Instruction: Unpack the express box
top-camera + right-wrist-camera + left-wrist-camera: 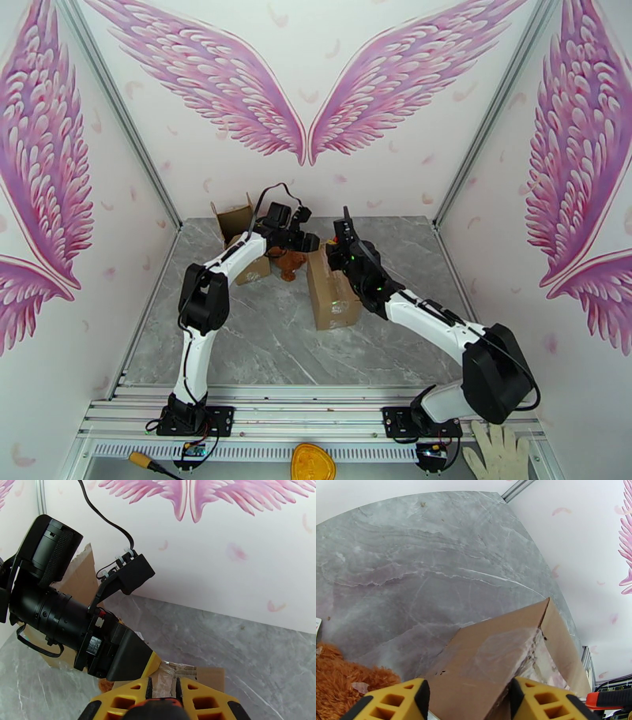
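Note:
The express box [332, 298], brown cardboard with clear tape, lies in the middle of the table. My right gripper [341, 239] is at its far end. In the right wrist view, the right gripper [162, 687] has its yellow fingers shut on a red and black tool. My left gripper [304, 241] reaches in from the left, its fingers [410, 695] standing apart over the taped flap [489, 657]. One left fingertip [152, 663] sits against the same flap. A brown plush toy [288, 264] lies just left of the box, also seen as fur [343, 677].
A second cardboard box [237, 229] with raised flaps stands at the back left behind the left arm. The back wall is close behind both grippers. A white glove [498, 450] and a yellow object [313, 462] lie off the table near the bases.

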Robot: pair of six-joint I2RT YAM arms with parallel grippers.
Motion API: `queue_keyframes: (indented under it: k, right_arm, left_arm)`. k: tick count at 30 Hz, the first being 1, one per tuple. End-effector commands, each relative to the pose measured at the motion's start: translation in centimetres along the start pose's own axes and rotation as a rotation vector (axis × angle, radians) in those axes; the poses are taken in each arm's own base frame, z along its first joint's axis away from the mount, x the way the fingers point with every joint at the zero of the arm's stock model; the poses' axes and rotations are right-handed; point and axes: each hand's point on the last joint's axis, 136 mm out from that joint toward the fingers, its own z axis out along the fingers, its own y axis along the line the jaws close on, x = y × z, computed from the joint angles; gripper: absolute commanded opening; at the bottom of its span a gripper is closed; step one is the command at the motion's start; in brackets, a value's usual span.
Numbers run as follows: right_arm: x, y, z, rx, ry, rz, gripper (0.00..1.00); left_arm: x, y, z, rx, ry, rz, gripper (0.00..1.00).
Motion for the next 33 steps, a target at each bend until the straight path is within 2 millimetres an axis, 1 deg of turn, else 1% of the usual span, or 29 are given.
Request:
queue_keyframes:
  k: [1, 7, 9, 12, 16, 20, 23, 27, 28, 31, 33]
  right_arm:
    - [2.5, -0.3, -1.4, 0.026, 0.088, 0.002, 0.0]
    - [1.9, 0.2, -0.8, 0.007, 0.081, -0.02, 0.0]
    - [1.7, 0.4, -0.7, -0.002, 0.074, -0.027, 0.0]
    - [1.5, 0.8, -0.5, -0.019, 0.072, -0.038, 0.0]
    - [1.2, 0.9, -0.4, -0.027, 0.074, -0.05, 0.0]
    - [1.0, 1.1, -0.2, -0.033, 0.078, -0.065, 0.0]
    - [0.8, 1.2, 0.0, -0.039, 0.079, -0.075, 0.0]
    - [0.5, 1.3, 0.1, -0.043, 0.084, -0.086, 0.0]
    - [0.5, 1.3, 0.1, -0.044, 0.086, -0.089, 0.0]
    - [0.3, 1.2, 0.1, -0.041, 0.085, -0.097, 0.0]
    - [0.1, 1.1, -0.1, -0.037, 0.085, -0.099, 0.0]
  left_arm:
    - [2.5, 5.2, 0.8, -0.126, 0.048, -0.035, 0.62]
    - [-1.2, -0.1, -2.1, 0.035, -0.064, 0.118, 0.73]
    - [-2.0, -1.2, -2.5, 0.079, -0.078, 0.152, 0.74]
    - [-2.2, -2.0, -1.8, 0.132, -0.062, 0.176, 0.75]
    - [-1.4, -2.6, -0.3, 0.203, -0.01, 0.167, 0.74]
    - [-0.5, -3.8, 0.5, 0.278, 0.016, 0.168, 0.73]
    - [0.3, -3.3, 1.2, 0.262, 0.055, 0.166, 0.73]
    - [1.3, -2.1, 2.3, 0.225, 0.089, 0.139, 0.71]
    - [1.5, -2.1, 2.3, 0.226, 0.095, 0.141, 0.7]
    - [2.2, -1.6, 2.7, 0.203, 0.115, 0.137, 0.65]
    - [2.6, -1.1, 2.9, 0.172, 0.126, 0.128, 0.59]
